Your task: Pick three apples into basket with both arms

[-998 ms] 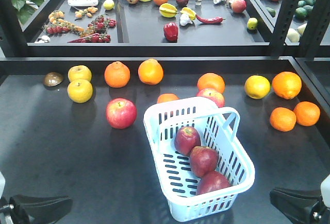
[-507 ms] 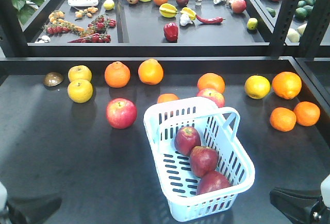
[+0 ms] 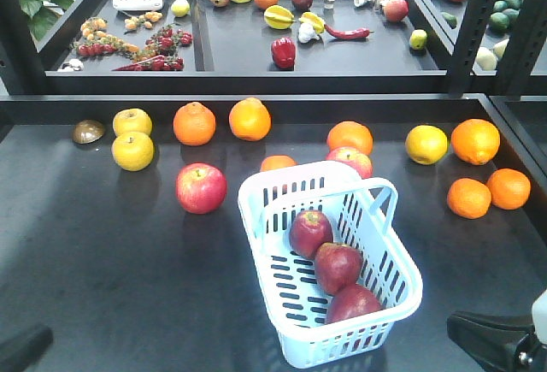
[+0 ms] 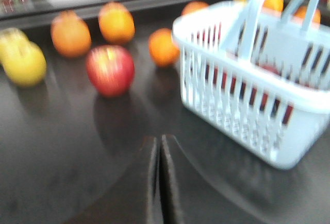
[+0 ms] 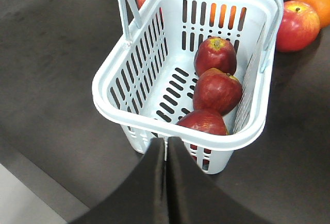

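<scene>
Three dark red apples lie in a row inside the pale blue-white basket point(image 3: 255, 194): the far apple point(image 3: 309, 233), the middle apple point(image 3: 338, 267) and the near apple point(image 3: 352, 303). The right wrist view shows them too, the far apple point(image 5: 215, 55), the middle apple point(image 5: 217, 91) and the near apple point(image 5: 202, 122), inside the basket point(image 5: 111, 105). My left gripper point(image 3: 43, 338) is at the bottom left corner, shut and empty point(image 4: 158, 139), well left of the basket point(image 4: 242, 110). My right gripper point(image 3: 453, 322) is shut and empty point(image 5: 166, 140), just right of the basket's near end.
A pinkish-red apple point(image 3: 201, 187) lies left of the basket and another point(image 3: 350, 160) behind it. Oranges point(image 3: 194, 123) and yellow fruits point(image 3: 132, 150) are scattered along the back and right of the table. A raised shelf point(image 3: 256, 81) with more produce stands behind.
My left gripper has drawn back toward the bottom left corner and is almost out of the front view. The right gripper, basket and apples have not moved.
</scene>
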